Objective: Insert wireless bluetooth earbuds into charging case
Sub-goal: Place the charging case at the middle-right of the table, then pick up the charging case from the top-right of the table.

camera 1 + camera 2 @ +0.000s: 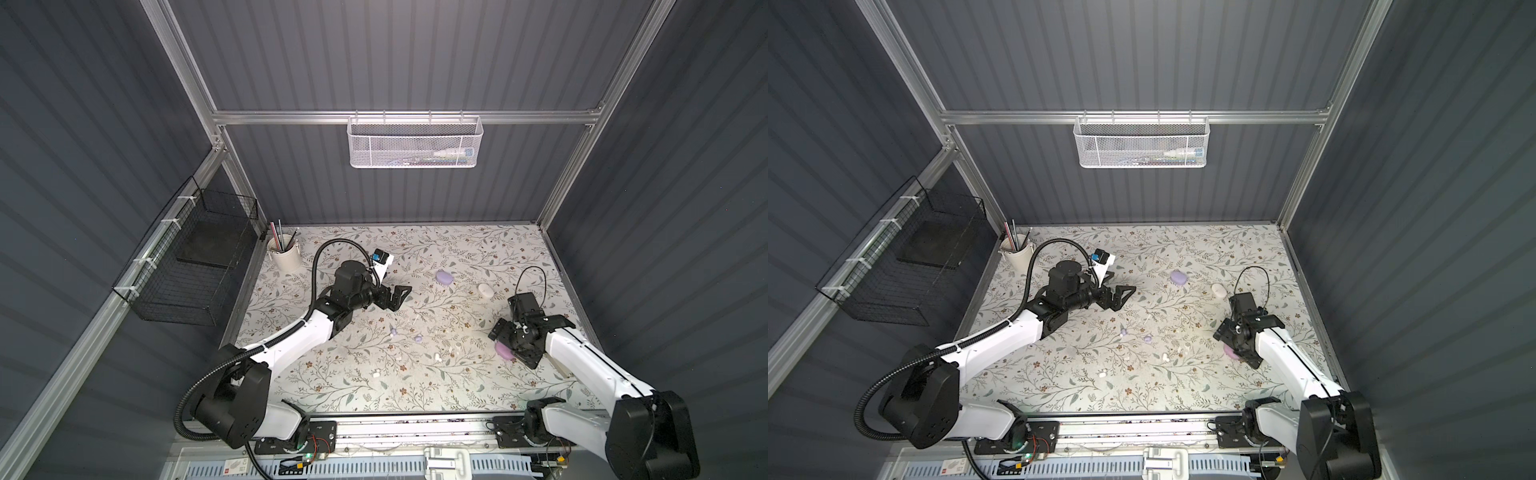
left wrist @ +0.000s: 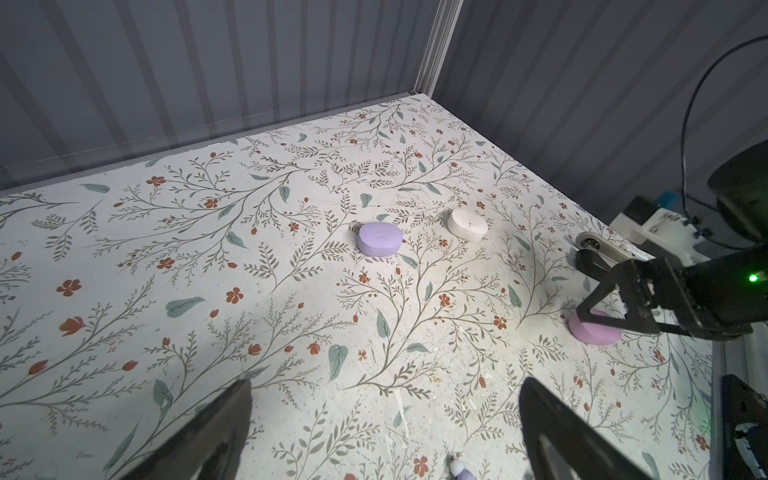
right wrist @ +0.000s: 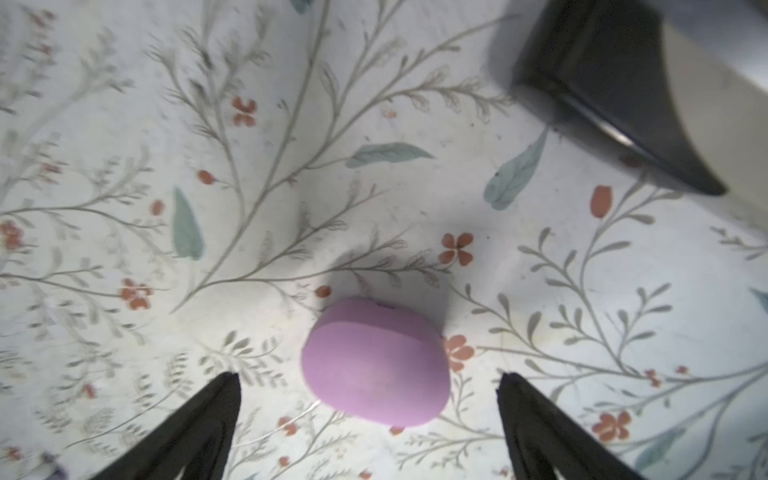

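My right claw (image 3: 369, 376) gapes wide around the closed pink charging case (image 3: 376, 361) at the worktop's (image 1: 457, 249) 4 o'clock, gripping nothing. My left claw (image 2: 385, 382) hangs open and empty; the earbuds (image 1: 418, 338) lie loose toward 6 o'clock.

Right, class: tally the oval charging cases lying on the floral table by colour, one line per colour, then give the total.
Lavender case: 1
White case: 1
Pink case: 1
Total: 3
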